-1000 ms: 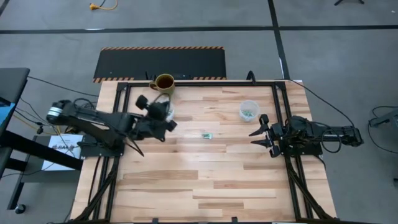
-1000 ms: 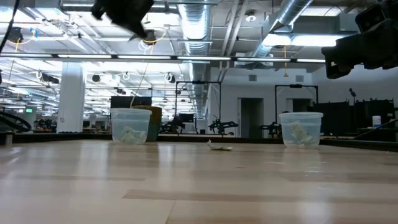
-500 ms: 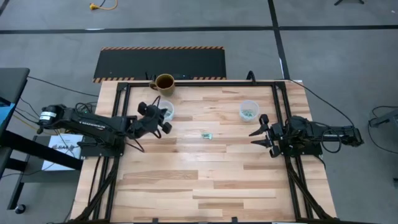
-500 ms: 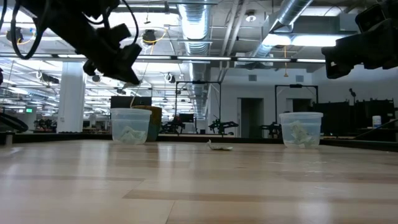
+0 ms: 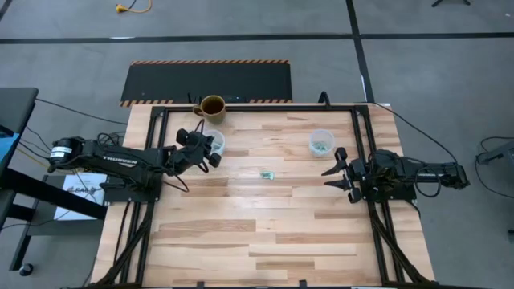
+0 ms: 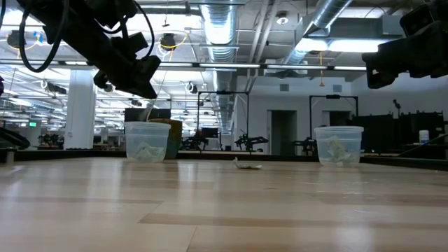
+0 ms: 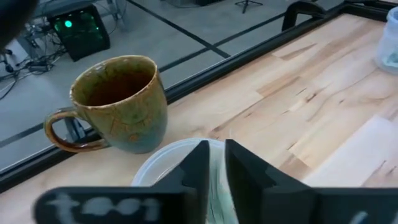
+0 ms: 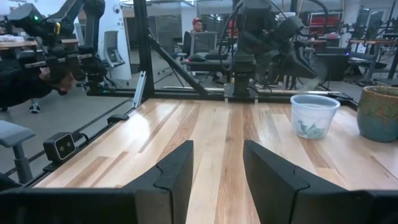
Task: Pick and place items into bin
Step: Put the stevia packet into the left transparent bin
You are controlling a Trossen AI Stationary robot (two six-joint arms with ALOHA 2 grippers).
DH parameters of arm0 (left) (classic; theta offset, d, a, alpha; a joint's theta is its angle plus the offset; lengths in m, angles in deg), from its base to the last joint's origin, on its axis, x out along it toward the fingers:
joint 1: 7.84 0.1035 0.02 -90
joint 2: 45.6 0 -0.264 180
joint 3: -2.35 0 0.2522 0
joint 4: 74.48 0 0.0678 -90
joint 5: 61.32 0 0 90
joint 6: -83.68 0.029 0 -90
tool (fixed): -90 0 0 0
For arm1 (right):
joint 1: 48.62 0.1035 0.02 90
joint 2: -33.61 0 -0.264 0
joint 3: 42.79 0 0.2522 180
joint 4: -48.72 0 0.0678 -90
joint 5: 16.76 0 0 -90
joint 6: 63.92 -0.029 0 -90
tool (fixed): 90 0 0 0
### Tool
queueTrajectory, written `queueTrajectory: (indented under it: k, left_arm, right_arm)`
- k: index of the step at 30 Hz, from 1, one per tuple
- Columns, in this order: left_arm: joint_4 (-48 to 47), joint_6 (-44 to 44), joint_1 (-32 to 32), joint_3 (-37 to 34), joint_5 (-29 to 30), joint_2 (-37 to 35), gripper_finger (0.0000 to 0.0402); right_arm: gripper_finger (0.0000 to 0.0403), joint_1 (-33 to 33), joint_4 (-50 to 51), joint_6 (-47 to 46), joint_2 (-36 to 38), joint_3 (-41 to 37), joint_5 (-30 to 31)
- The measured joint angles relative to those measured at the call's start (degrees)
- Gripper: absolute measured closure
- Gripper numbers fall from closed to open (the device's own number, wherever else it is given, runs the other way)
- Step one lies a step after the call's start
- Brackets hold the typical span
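Note:
One small light-green and white wrapped item (image 5: 267,174) lies loose on the table's middle, also in the low view (image 6: 247,166). Two clear cups hold more items: the left cup (image 5: 217,142) beside a brown mug (image 5: 212,106), and the right cup (image 5: 321,143). My left gripper (image 5: 207,154) hangs just above the left cup's rim (image 7: 161,162), fingers nearly together. My right gripper (image 5: 333,170) waits open at the table's right edge, clear of the right cup. My left gripper (image 7: 216,152) has only a narrow slit between its fingers, with a light-green and white sliver (image 7: 217,196) in it that is part of the left cup's contents below. The gripper holds nothing. It hangs clear of the table, over the left cup.
The brown mug (image 7: 118,102) stands right behind the left cup near the far edge. A black frame (image 5: 265,107) runs round the tabletop. Bare wood fills the near half of the table (image 5: 257,241). People and equipment show in the room beyond.
My left gripper has come down from high above the left cup to just over its rim, drawing slightly toward the table's left edge; most of the drop fell in the first half second. The loose item and both cups stayed put.

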Motion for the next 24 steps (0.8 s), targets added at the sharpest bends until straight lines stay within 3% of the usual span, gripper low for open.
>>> queueTrajectory:
  k: [7, 13, 17, 20, 24]
  left_arm:
    - [0.9, 0.4, 0.0, 0.0, -0.8, 0.0, 0.0291]
    - [17.1, 5.1, -0.6, 0.1, -14.6, 2.7, 0.0258]
    - [33.9, 9.5, -2.9, 0.1, -24.7, 10.6, 0.0255]
    - [44.9, 10.4, -4.7, 0.4, -26.5, 19.9, 0.0257]
    - [52.7, 10.3, -5.4, 3.6, -26.5, 32.6, 0.0258]
  right_arm:
    - [0.0270, 0.0, 0.0, 0.0, 0.0, 0.0, 0.0]
    - [0.0269, 0.0, 0.0, 0.0, 0.0, 0.0, 0.0]
    - [0.0270, 0.0, 0.0, 0.0, 0.0, 0.0, 0.0]
    - [0.0269, 0.0, 0.0, 0.0, 0.0, 0.0, 0.0]
    - [0.0269, 0.0, 0.0, 0.0, 0.0, 0.0, 0.0]
